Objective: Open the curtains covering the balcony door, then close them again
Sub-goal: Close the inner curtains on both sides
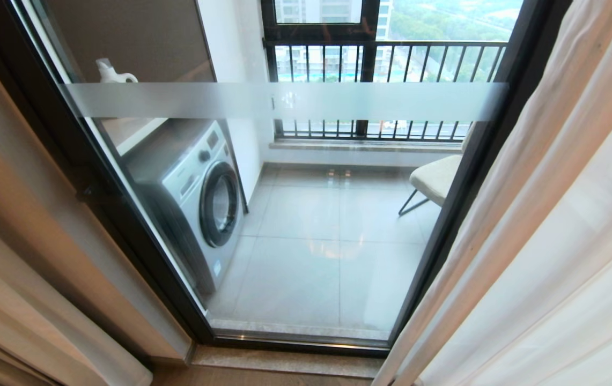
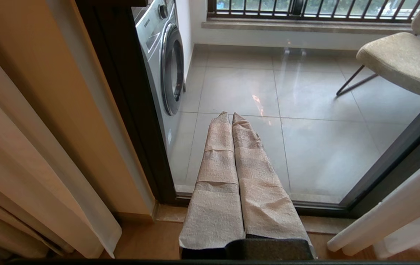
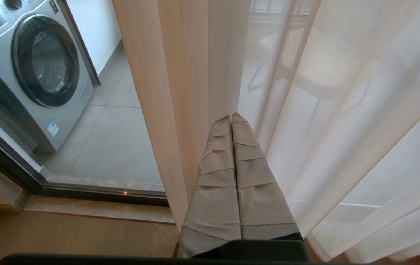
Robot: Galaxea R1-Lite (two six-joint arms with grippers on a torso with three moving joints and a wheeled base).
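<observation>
The balcony door point(image 1: 306, 101) fills the middle of the head view, a glass panel in a dark frame with a frosted band across it. The curtains hang gathered at both sides, greyish-beige folds on the left point(image 1: 27, 279) and white sheers on the right point(image 1: 552, 241), leaving the glass uncovered. Neither arm shows in the head view. My left gripper point(image 2: 230, 115), wrapped in beige tape, is shut and empty, pointing at the door glass point(image 2: 316, 140). My right gripper point(image 3: 230, 116) is shut and empty, its tips close before the edge where the thick curtain point(image 3: 180, 92) meets the sheer point(image 3: 360, 129).
Behind the glass stand a silver washing machine point(image 1: 198, 198) on the left and a beige chair point(image 1: 437, 179) on the right, on grey tiles. A black-railed window point(image 1: 386, 64) closes the balcony. A stone threshold point(image 1: 284, 362) meets the wooden floor.
</observation>
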